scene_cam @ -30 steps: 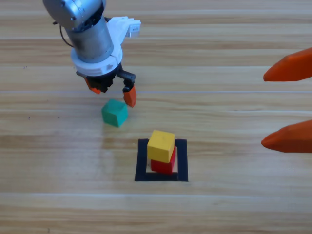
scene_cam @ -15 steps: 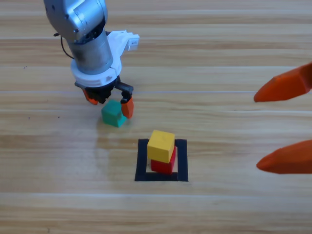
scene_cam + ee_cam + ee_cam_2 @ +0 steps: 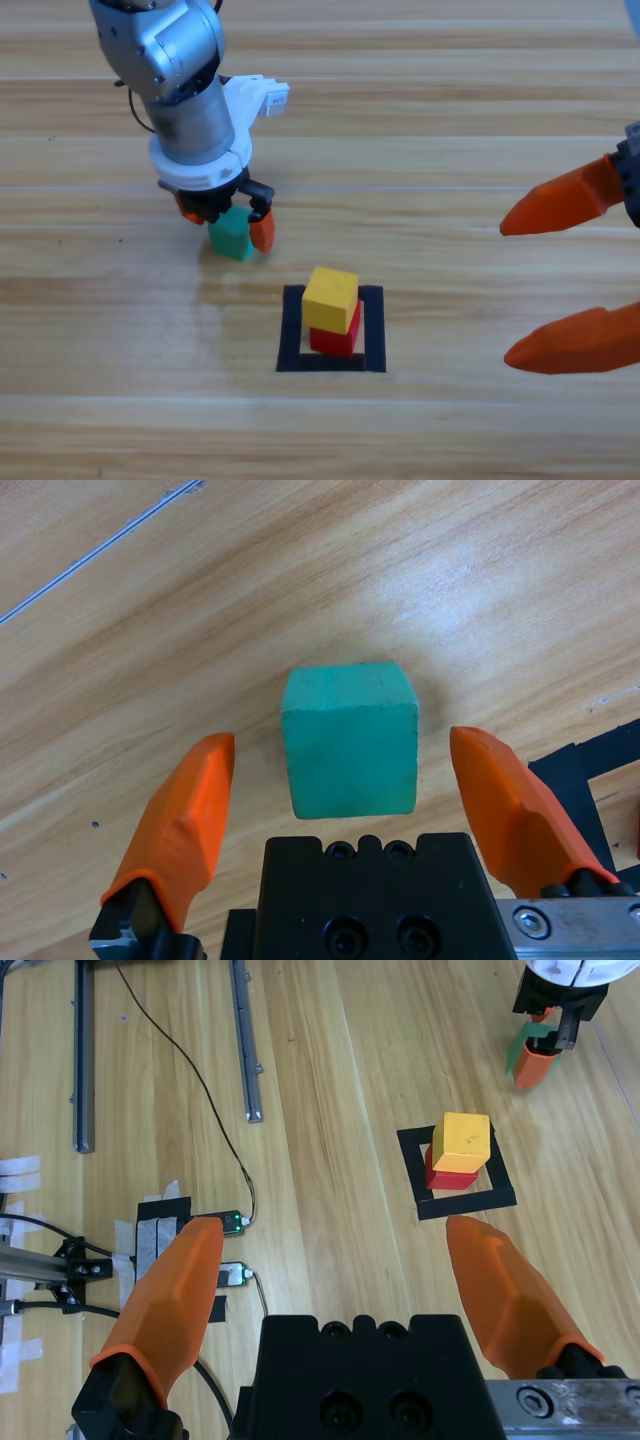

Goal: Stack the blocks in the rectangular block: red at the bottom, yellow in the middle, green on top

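The green cube (image 3: 230,241) sits on the wood, up and left of the tape rectangle (image 3: 291,330). My left gripper (image 3: 228,222) is lowered over it, open, with one orange jaw on each side. In the left wrist view the green cube (image 3: 350,740) lies between the jaws of the left gripper (image 3: 342,742), with gaps on both sides. Inside the rectangle the yellow cube (image 3: 331,293) rests on the red cube (image 3: 336,338), slightly offset. My right gripper (image 3: 506,292) hangs open at the right edge, holding nothing. The right wrist view shows the yellow cube (image 3: 462,1142) on the red cube (image 3: 440,1176).
A corner of the black tape (image 3: 590,760) shows close to the left gripper's right jaw. Off to the side, the right wrist view shows metal rails (image 3: 247,1040), a black cable (image 3: 190,1070) and taped-down electronics (image 3: 165,1215).
The left gripper has come down from above and behind the green cube until its jaws straddle it. The right gripper has moved farther into the picture from the right edge.
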Robot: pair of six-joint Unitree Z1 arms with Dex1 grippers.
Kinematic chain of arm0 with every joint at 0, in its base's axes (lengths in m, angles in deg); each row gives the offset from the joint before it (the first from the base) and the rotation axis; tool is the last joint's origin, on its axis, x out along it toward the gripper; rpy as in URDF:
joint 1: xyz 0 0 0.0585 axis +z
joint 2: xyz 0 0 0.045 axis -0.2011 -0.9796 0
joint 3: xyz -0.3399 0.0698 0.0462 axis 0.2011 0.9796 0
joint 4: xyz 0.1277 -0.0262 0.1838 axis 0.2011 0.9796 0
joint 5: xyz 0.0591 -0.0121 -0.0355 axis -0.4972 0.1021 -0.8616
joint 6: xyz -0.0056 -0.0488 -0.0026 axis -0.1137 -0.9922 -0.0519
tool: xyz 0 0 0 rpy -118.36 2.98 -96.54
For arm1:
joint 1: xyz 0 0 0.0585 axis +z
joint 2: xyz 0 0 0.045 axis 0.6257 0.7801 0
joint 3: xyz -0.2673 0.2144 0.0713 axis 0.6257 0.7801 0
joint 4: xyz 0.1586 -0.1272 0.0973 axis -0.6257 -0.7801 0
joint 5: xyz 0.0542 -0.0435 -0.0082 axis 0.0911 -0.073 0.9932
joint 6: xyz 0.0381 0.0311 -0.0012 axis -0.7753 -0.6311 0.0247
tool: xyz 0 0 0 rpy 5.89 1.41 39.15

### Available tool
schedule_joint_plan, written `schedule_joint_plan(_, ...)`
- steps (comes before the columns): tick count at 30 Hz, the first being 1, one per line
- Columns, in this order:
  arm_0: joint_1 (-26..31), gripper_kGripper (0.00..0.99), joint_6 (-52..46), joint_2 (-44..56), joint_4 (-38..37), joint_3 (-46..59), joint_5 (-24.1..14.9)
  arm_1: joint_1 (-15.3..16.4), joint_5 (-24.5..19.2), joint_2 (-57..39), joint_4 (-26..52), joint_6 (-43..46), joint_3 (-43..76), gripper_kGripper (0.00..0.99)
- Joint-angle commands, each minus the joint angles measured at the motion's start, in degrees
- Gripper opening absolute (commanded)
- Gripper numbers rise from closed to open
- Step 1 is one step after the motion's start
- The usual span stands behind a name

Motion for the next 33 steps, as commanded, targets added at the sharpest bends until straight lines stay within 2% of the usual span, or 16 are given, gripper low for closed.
schedule_joint_plan(1,-1.2,0.839,0.0,-3.9,-0.8,0.6,-0.5,-0.9,0.4,1.5,-1.0,0.4,0.5,0.983)
schedule_joint_plan(7,-1.1,0.624,0.3,-4.9,-1.6,1.0,-0.2,-0.9,0.4,1.5,-1.2,0.4,0.3,0.982)
schedule_joint_plan(11,-1.1,0.376,0.5,-4.9,-2.0,1.2,-0.1,-0.9,0.4,1.5,-1.6,0.4,0.1,0.982)
schedule_joint_plan(16,-1.0,0.121,0.1,-2.7,-2.0,1.4,-0.2,-0.9,0.4,1.5,-1.8,0.4,0.0,0.982)
schedule_joint_plan(21,-1.0,0.080,-4.0,2.9,-1.5,1.1,-0.1,-0.9,0.4,1.5,-1.8,0.4,0.0,0.982)
schedule_joint_plan(23,-1.0,0.064,-8.0,4.5,1.2,-1.2,-0.1,-0.9,0.4,1.5,-1.8,0.4,0.0,0.982)
schedule_joint_plan(27,-1.3,0.018,-16.5,2.0,16.0,-16.5,-0.8,-0.9,0.4,1.5,-2.0,0.4,-0.1,0.982)
schedule_joint_plan(30,-3.5,0.020,-21.8,-0.5,26.0,-28.3,-1.3,-0.8,0.4,1.4,-2.2,0.4,-0.2,0.980)
schedule_joint_plan(33,-5.8,0.021,-26.8,0.3,30.1,-32.4,-1.3,-0.9,0.4,1.4,-2.2,0.4,-0.2,0.980)
